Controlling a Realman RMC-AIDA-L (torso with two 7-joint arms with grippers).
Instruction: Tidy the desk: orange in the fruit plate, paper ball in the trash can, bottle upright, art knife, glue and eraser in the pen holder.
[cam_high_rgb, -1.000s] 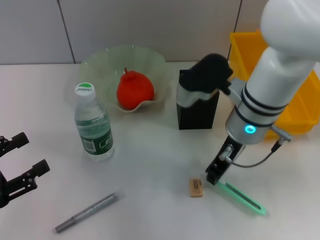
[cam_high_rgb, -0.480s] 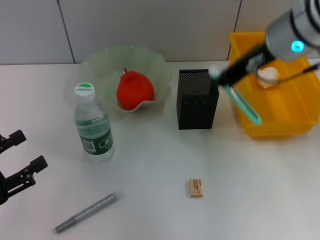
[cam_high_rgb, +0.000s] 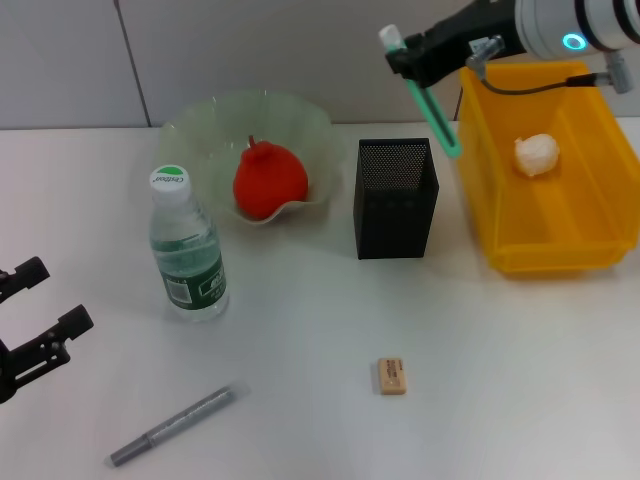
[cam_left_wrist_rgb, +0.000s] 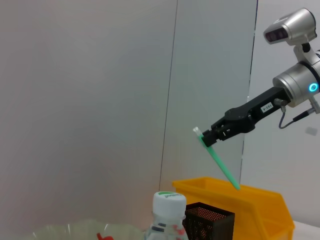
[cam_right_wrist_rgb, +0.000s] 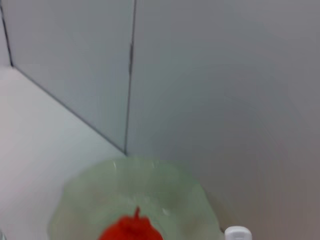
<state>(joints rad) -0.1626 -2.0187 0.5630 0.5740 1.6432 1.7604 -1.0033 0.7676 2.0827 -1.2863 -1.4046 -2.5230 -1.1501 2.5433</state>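
Raised higher, right gripper (cam_high_rgb: 408, 52) jaws clamp art knife (cam_high_rgb: 428, 98) above pen holder (cam_high_rgb: 395, 198).

A: The head view is bright and evenly lit; the white tabletop (cam_high_rgb: 300, 330) shows only soft, faint shadows, such as the pale one beside the black mesh pen holder (cam_high_rgb: 395, 200).

B: Any glare?

A: Mild highlights on the clear plastic water bottle (cam_high_rgb: 187, 247) and on the translucent green glass fruit plate (cam_high_rgb: 200, 130). The yellow plastic bin (cam_high_rgb: 560, 215) looks strongly saturated.

B: And sharpness?

A: The head view is crisp. In the left wrist view the wall panels are flat grey and the white bottle cap (cam_left_wrist_rgb: 168, 202) close to the lens is slightly soft. The right wrist view is hazy throughout: the red-orange fruit (cam_right_wrist_rgb: 131, 231) and the plate rim are blurred.
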